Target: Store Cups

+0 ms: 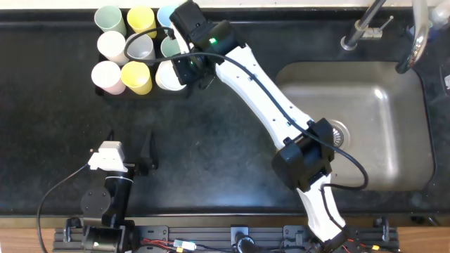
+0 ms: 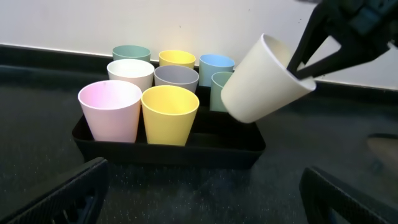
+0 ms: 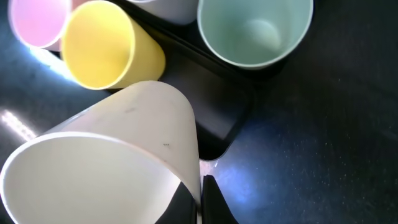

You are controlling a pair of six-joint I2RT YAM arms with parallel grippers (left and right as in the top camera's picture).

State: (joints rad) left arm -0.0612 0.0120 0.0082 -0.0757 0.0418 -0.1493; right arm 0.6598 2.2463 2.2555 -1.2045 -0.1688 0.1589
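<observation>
1. Top view: the black tray (image 1: 153, 93) sits on the table (image 1: 211, 140), with upright cups (image 1: 139, 47) in all but one of its places. The white cup (image 1: 167, 76) shows over that one corner place, just beside the yellow cup (image 1: 137, 77). The right gripper (image 1: 190, 70) touches the white cup on the side facing away from the tray's middle. The left gripper (image 1: 130, 144) sits well apart from the tray, toward the arm bases, with its fingers spread and nothing between them.

2. Left wrist view: the white cup (image 2: 264, 84) hangs tilted above the tray's (image 2: 168, 155) corner, beside the yellow cup (image 2: 169, 115) and in front of the green cup (image 2: 217, 87). Its base points toward the tray and its mouth faces up and away. The right gripper (image 2: 309, 62) is clamped on the cup's rim, one finger inside the mouth and one outside.

3. Right wrist view: the white cup (image 3: 124, 155) has its wall pinched in the right gripper (image 3: 202, 199). The tray's corner (image 3: 217, 124) lies beneath it, with the yellow cup (image 3: 102, 46) and the green cup (image 3: 255, 31) standing in the tray nearby.
</observation>
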